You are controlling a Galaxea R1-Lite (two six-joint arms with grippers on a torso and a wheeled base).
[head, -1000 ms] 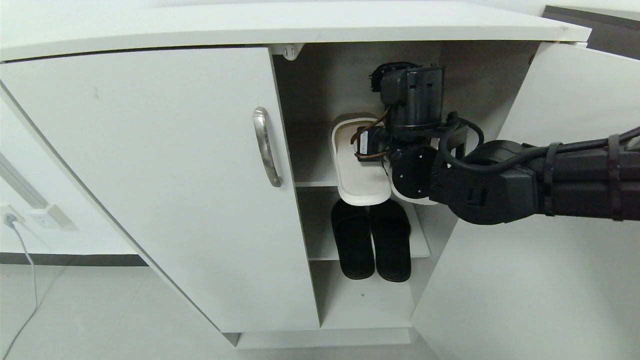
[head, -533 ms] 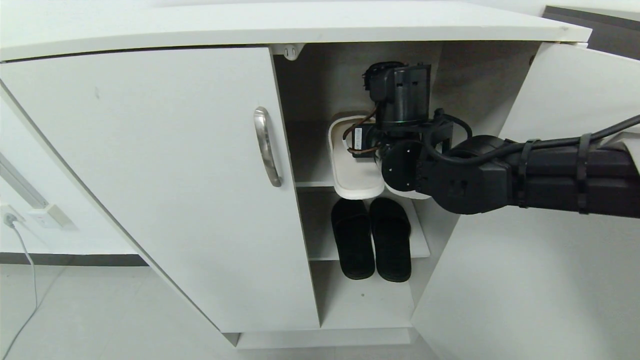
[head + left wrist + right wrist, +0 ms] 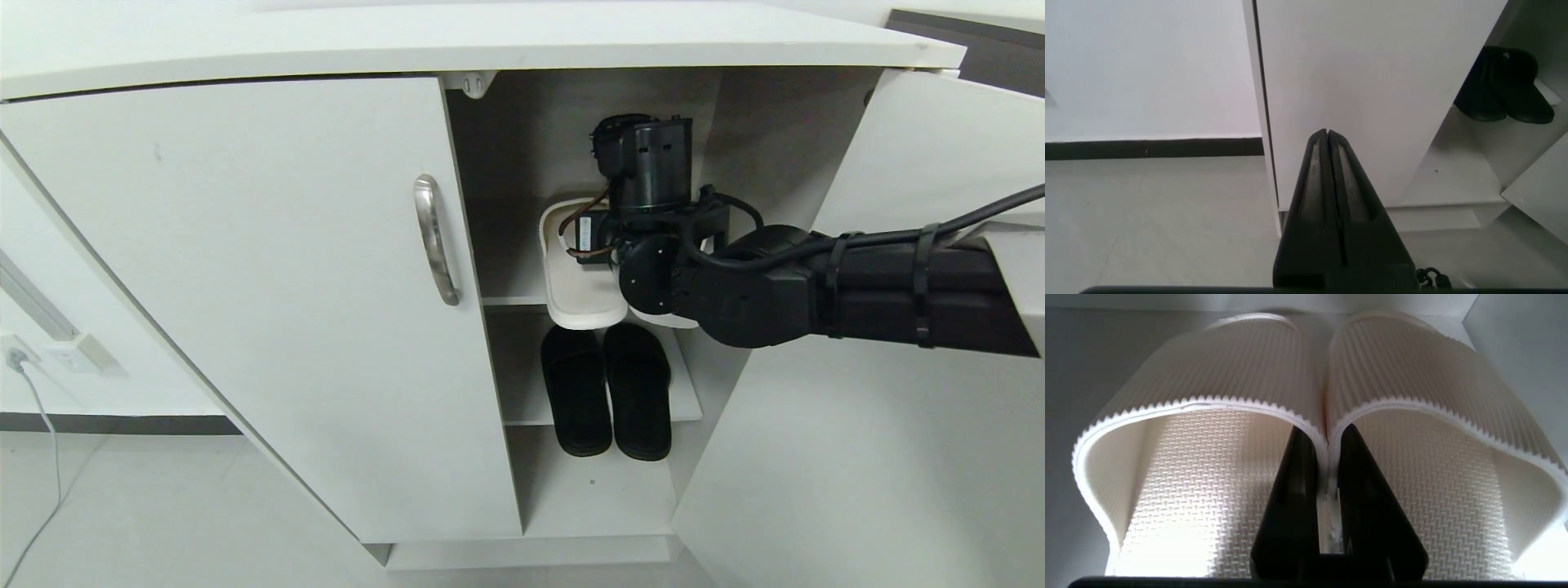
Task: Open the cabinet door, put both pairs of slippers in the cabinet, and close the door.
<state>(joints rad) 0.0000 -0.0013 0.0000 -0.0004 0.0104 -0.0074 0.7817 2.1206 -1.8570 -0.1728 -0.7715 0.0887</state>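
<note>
Pinching the white slippers (image 3: 581, 286) together by their inner edges so both travel as one, the right end effector (image 3: 1328, 453) holds them at the upper shelf (image 3: 510, 300), frame centre, above the black slippers (image 3: 608, 392); the left end effector (image 3: 1327, 143) hangs clenched, empty.

The head camera looks forward and down on the whole front of the cabinet (image 3: 245, 286). The left wrist camera sits low, well back from the cabinet, facing its closed door (image 3: 1372, 73); both show the black slippers (image 3: 608, 392). The right wrist camera, inside the cabinet, is close up to the white slippers (image 3: 1233, 384).
</note>
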